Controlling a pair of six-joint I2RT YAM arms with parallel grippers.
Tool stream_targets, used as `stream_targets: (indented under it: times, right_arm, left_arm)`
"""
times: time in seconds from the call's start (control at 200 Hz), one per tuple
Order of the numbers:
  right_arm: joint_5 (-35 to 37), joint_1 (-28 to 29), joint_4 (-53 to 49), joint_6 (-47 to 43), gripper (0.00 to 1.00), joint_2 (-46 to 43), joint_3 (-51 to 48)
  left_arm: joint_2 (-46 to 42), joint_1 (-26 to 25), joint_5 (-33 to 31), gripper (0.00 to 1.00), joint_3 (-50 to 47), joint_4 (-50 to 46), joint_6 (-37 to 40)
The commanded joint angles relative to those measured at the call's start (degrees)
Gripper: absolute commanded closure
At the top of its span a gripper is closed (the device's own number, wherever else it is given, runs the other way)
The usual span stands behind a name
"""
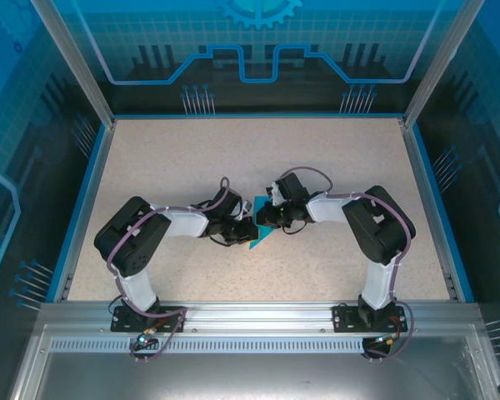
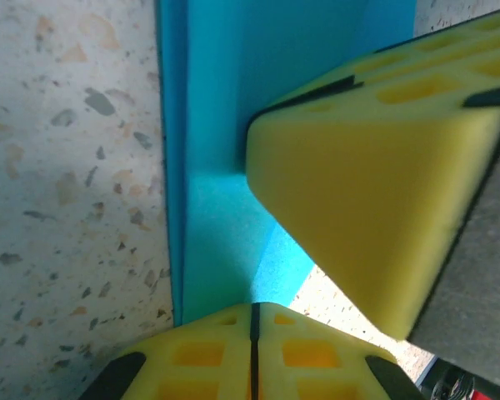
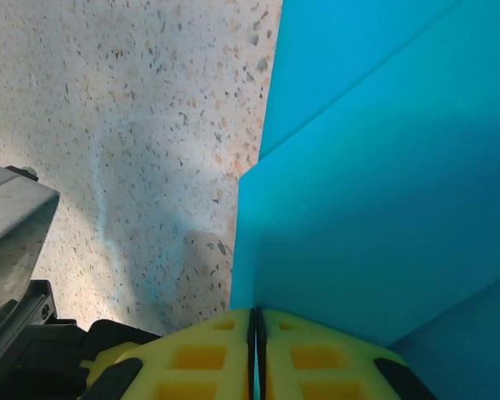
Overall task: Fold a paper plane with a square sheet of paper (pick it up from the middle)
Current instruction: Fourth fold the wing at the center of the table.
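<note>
The square sheet of paper (image 1: 259,239) is bright cyan-blue and folded; a small pointed piece of it shows between the two arms at the middle of the table. My left gripper (image 1: 247,232) and right gripper (image 1: 263,222) meet over it, tip to tip. In the left wrist view the left gripper (image 2: 252,310) is shut, and the creased paper (image 2: 217,125) runs right into its seam. The right gripper's yellow fingers (image 2: 375,192) press in from the right. In the right wrist view the right gripper (image 3: 256,315) is shut on a raised flap of the paper (image 3: 383,167).
The speckled beige table (image 1: 167,158) has a blue rim (image 1: 82,208) and clear walls around it. Bare tabletop (image 3: 125,125) lies left of the paper. Part of the left arm's grey housing (image 3: 12,233) sits close at the left edge.
</note>
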Motion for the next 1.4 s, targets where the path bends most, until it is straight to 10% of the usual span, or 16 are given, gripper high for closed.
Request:
stream_targets:
  times: [0.0,1.395]
  right_arm:
    - [3.4,0.2,-1.1,0.3,0.89,1.9,-0.8]
    - [3.6,-14.9,-4.5,-3.9,0.86,10.0,12.5]
  left_arm:
    - [1.3,-0.3,-5.2,0.9,-1.8,-5.8,1.3]
    - [2.1,-0.4,-5.5,0.91,-2.3,-6.9,1.8]
